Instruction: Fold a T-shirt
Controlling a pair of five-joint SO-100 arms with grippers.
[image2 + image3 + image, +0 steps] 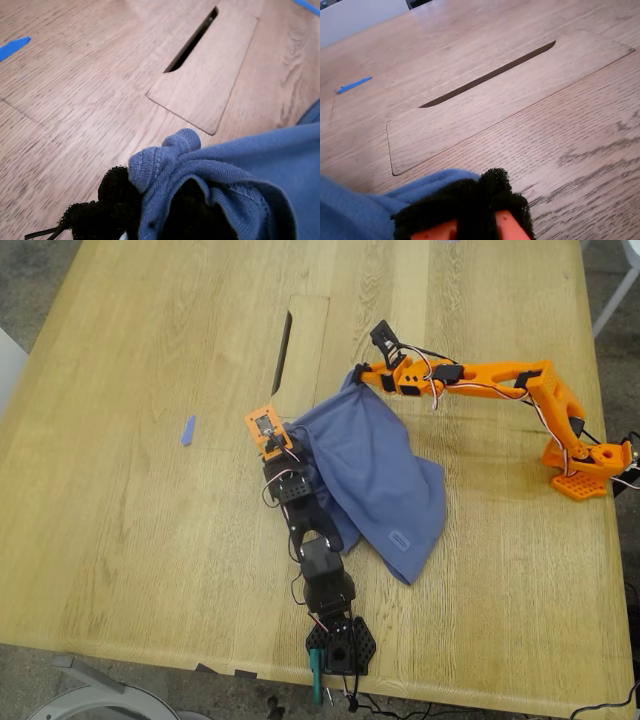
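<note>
The slate-blue T-shirt (375,475) lies bunched in the middle of the table, stretched between both grippers; its chest print is hidden. My first gripper (296,442), on the black arm, is shut on a bunched hem edge at the shirt's side toward the exterior view's left. In the first wrist view that gripper (150,205) holds rolled cloth (165,155) between black foam pads (117,192). My second gripper (358,375), on the orange arm, is shut on the shirt's far corner. In the second wrist view it (480,210) shows blue cloth (350,210) beside its pads (485,192).
A cable slot (283,340) in an inset wooden panel (310,340) lies just beyond the shirt. A small blue scrap (187,430) lies to the exterior view's left. The orange arm's base (585,465) stands at the right, the black arm's base (340,645) at the front edge.
</note>
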